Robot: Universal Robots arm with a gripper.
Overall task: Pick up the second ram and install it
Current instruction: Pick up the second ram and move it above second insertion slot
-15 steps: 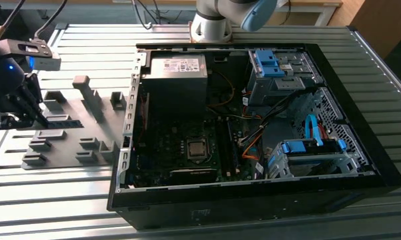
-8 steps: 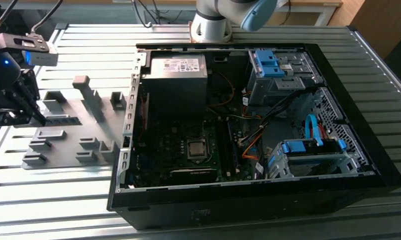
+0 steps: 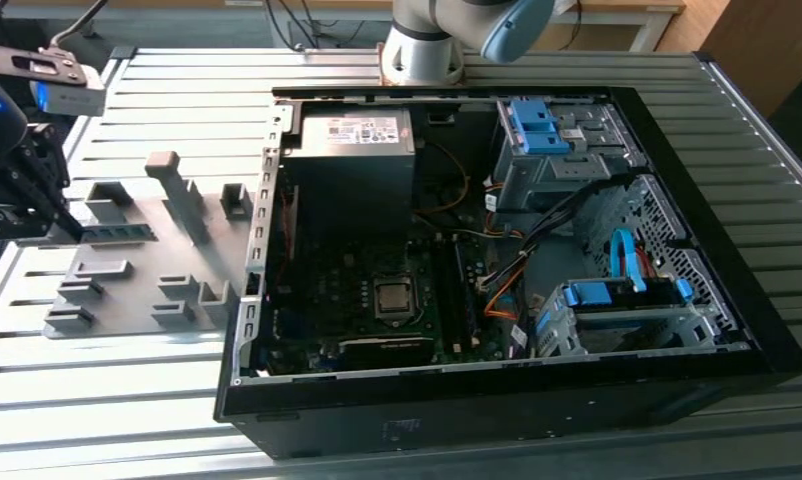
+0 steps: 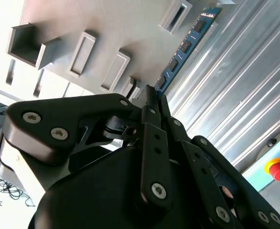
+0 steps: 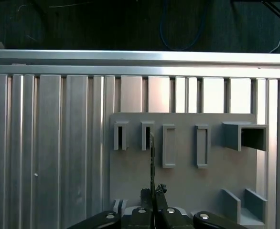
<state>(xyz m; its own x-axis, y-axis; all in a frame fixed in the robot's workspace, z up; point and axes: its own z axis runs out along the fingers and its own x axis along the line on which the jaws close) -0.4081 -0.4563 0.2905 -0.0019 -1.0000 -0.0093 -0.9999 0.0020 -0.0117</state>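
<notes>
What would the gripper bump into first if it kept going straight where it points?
The RAM stick: the gripper looks already closed on its near end. Past that, probably the gray holder tray under it, though depth is unclear.

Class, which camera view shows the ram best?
The second wrist view: the ram shows its blue face and chips, its end in the gripper. The first wrist view shows it edge-on; the exterior view, a small dark strip at the grey holder.

Cropped by the exterior view's left edge: the gripper [image 3: 65, 228]; hidden behind its fingertips [image 4: 151, 98] in the second wrist view: one end of the ram [image 4: 185, 45].
</notes>
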